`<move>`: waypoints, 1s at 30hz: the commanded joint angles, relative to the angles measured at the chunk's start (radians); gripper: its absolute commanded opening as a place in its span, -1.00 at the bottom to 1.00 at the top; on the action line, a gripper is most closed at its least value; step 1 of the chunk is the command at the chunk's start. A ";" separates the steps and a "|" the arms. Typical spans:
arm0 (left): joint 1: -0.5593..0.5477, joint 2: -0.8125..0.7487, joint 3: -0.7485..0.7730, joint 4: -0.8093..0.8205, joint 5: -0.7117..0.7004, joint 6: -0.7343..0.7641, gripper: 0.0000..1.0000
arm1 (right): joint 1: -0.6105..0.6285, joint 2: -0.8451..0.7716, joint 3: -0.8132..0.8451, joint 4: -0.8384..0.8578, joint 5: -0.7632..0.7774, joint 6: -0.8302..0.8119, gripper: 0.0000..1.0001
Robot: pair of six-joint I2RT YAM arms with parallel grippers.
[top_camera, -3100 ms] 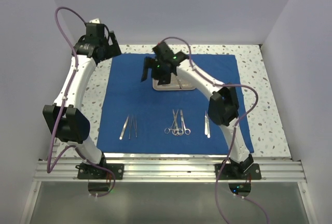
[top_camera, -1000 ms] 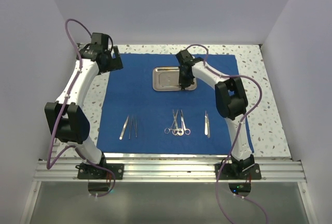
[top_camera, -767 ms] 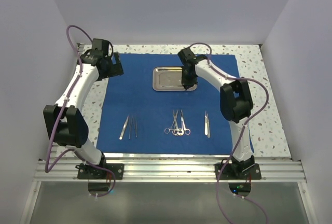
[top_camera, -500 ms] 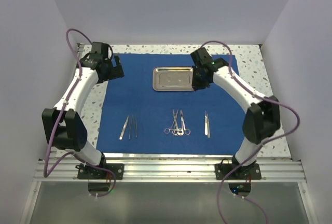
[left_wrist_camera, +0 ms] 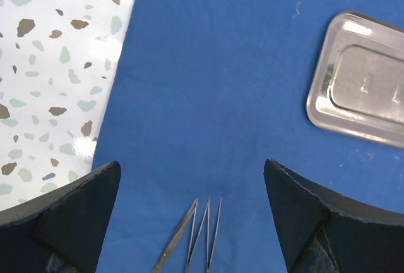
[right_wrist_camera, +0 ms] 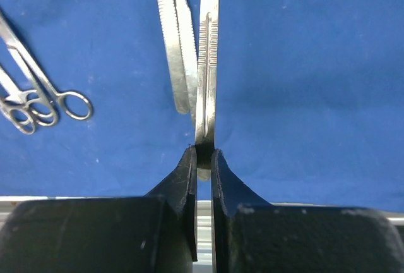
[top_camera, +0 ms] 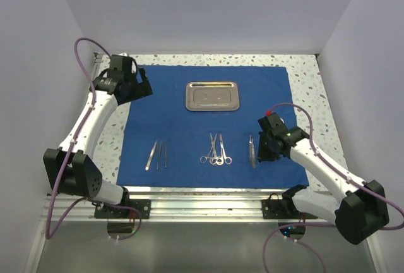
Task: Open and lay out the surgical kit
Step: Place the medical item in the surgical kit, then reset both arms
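The steel tray (top_camera: 212,96) is lying on the far middle of the blue cloth (top_camera: 177,121), and it is holding nothing; its bottom is shining bare. The cloth is lying open and flat on the speckled desk (top_camera: 309,96). All the tools are lying on the near half of the cloth. Some pointed tools (top_camera: 158,155) are on the left and a small bunch of scissors (top_camera: 216,150) is in the middle. On the right, two slim scalpel handles are lying on the blue.

The right pincer (right_wrist_camera: 203,153) is clenched on the near end of a slim ribbed tool (right_wrist_camera: 207,52), just beside those scalpel handles. I cannot tell if this tool is already resting on the cloth. The left pincer (top_camera: 137,88) is standing wide open and released, gripping nothing, over the far left part of the cloth.

Three seconds ago the right pincer was working over the tray, and something thin was lying in it; now the tray is empty. Half a second ago that pincer was still at the tray's right end; now it is at the near right of the cloth. The other tools are lying where they were, and the left arm has hardly moved.
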 commanded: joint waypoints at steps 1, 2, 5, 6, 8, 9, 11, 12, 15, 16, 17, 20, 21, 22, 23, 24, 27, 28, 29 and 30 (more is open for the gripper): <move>-0.036 -0.059 -0.016 -0.025 -0.042 -0.038 0.99 | -0.001 -0.056 -0.033 0.106 -0.056 0.032 -1.00; -0.040 -0.080 -0.022 -0.027 -0.044 -0.049 0.99 | -0.001 -0.060 -0.039 0.128 -0.061 0.032 -1.00; -0.059 -0.123 -0.040 -0.042 -0.052 -0.068 0.99 | 0.001 -0.066 -0.053 0.177 -0.081 0.023 -1.00; -0.063 -0.133 -0.042 -0.062 -0.056 -0.072 0.99 | -0.001 -0.066 -0.056 0.188 -0.081 0.021 -1.00; -0.080 -0.157 -0.044 -0.080 -0.067 -0.086 0.99 | 0.001 -0.057 -0.063 0.196 -0.062 0.012 -0.91; -0.089 -0.165 -0.044 -0.097 -0.071 -0.089 0.99 | -0.001 -0.053 -0.061 0.191 -0.061 0.006 -0.69; -0.099 -0.192 -0.045 -0.116 -0.087 -0.098 0.99 | 0.001 -0.057 -0.064 0.166 -0.048 0.004 0.36; -0.103 -0.203 -0.050 -0.123 -0.088 -0.101 0.99 | 0.001 -0.069 -0.066 0.157 -0.044 0.004 0.56; -0.106 -0.242 -0.057 -0.140 -0.091 -0.118 0.99 | -0.001 -0.138 -0.073 0.111 -0.048 0.010 0.83; -0.108 -0.249 -0.059 -0.143 -0.091 -0.126 0.99 | 0.001 -0.180 -0.072 0.104 -0.062 0.010 0.89; -0.109 -0.265 -0.057 -0.148 -0.091 -0.129 0.99 | -0.001 -0.195 -0.063 0.085 -0.064 0.023 0.91; -0.112 -0.291 -0.057 -0.154 -0.091 -0.134 0.99 | -0.001 -0.244 -0.001 0.021 -0.084 0.029 0.91; -0.112 -0.295 -0.051 -0.154 -0.090 -0.134 0.99 | 0.001 -0.258 0.016 0.015 -0.097 0.023 0.91; -0.114 -0.298 -0.047 -0.154 -0.087 -0.129 0.99 | -0.001 -0.272 0.052 0.007 -0.137 0.020 0.91; -0.114 -0.306 -0.042 -0.151 -0.075 -0.123 0.99 | 0.001 -0.293 0.077 0.001 -0.160 0.018 0.92; -0.117 -0.309 -0.033 -0.141 -0.068 -0.115 0.99 | 0.001 -0.304 0.136 -0.005 -0.182 0.015 0.93; -0.120 -0.338 -0.027 -0.107 -0.047 -0.075 0.99 | -0.001 -0.333 0.285 -0.016 -0.223 -0.006 0.97; -0.120 -0.358 -0.028 -0.095 -0.041 -0.054 0.99 | 0.001 -0.339 0.321 -0.012 -0.213 -0.013 0.97; -0.120 -0.369 -0.034 -0.069 -0.032 -0.043 0.99 | -0.001 -0.347 0.357 -0.015 -0.196 -0.019 0.97; -0.120 -0.381 -0.037 -0.053 -0.027 -0.025 0.99 | -0.001 -0.356 0.429 -0.022 -0.177 -0.025 0.97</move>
